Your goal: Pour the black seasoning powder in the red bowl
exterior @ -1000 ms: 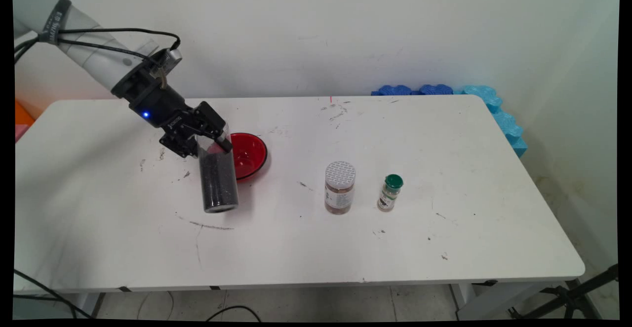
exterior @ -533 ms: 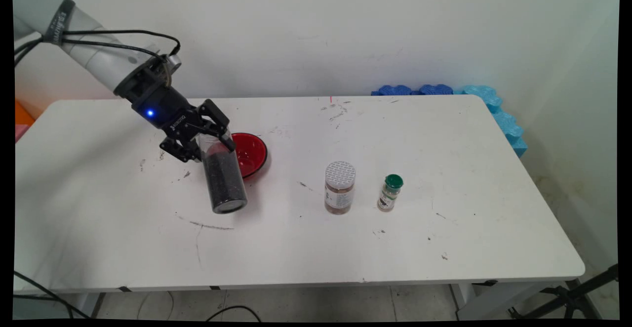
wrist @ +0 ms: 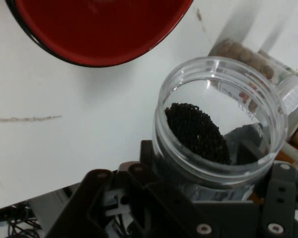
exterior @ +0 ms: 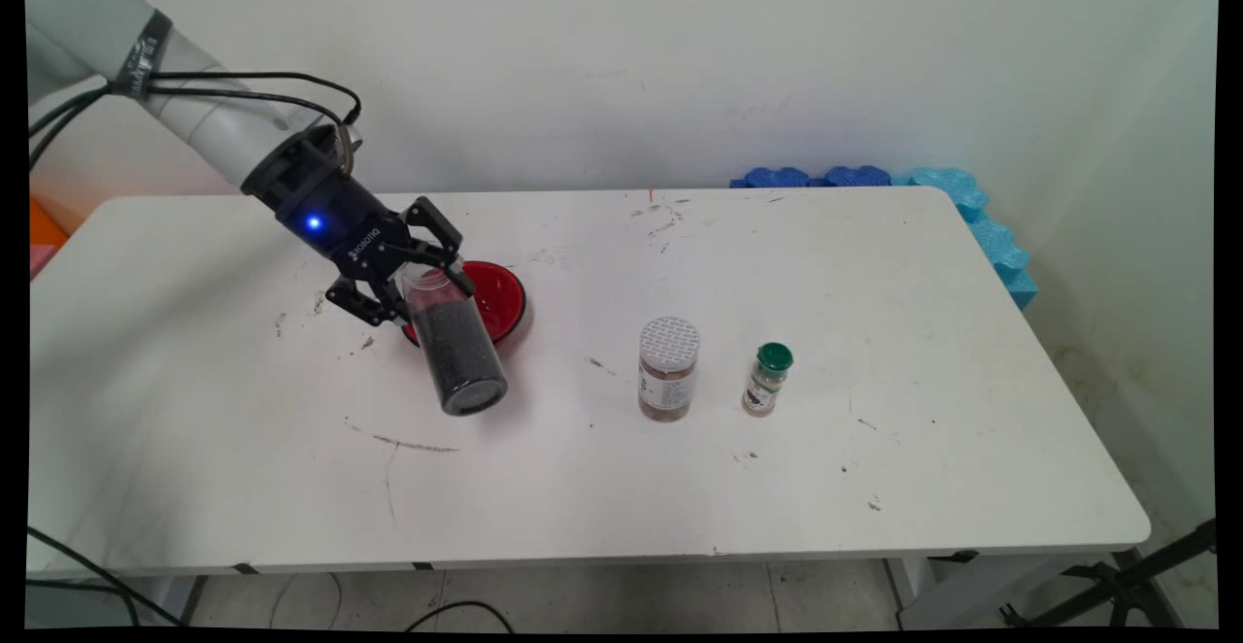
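My gripper (exterior: 424, 279) is shut on the upper part of a clear open jar (exterior: 454, 344) filled with small black grains. The jar hangs tilted above the table, its bottom swung toward the right and front. Just behind it lies a red bowl (exterior: 497, 295). In the hand view the jar's open mouth (wrist: 221, 119) sits between the fingers, with the black grains (wrist: 196, 131) inside and the red bowl (wrist: 99, 27) at the top.
A silver-lidded jar of brown powder (exterior: 668, 368) and a small green-capped spice bottle (exterior: 768, 378) stand to the right on the white table (exterior: 621, 468). Blue foam pieces (exterior: 903, 182) lie at the far right corner.
The hand has moved a little to the right and turned, tipping the jar's bottom further toward the right. The bowl and the other jars stay put.
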You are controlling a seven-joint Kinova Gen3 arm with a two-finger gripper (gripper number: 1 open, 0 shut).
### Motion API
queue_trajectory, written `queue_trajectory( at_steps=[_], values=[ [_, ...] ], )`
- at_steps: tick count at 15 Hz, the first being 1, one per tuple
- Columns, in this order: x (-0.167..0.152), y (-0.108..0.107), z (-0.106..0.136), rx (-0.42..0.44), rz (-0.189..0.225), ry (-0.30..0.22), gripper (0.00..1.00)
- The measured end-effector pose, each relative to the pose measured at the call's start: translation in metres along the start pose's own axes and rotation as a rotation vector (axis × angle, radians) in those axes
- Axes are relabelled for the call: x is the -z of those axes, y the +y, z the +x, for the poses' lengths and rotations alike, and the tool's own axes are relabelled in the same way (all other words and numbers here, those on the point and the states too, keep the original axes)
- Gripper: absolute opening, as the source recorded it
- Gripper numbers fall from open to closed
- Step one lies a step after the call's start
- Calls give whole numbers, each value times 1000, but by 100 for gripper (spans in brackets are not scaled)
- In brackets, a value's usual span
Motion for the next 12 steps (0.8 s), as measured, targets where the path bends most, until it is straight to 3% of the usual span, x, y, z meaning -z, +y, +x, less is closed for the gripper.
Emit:
queue_trajectory(
  at_steps=[12],
  values=[
    [-8,0,13,191,-40,-21,0]
  ],
)
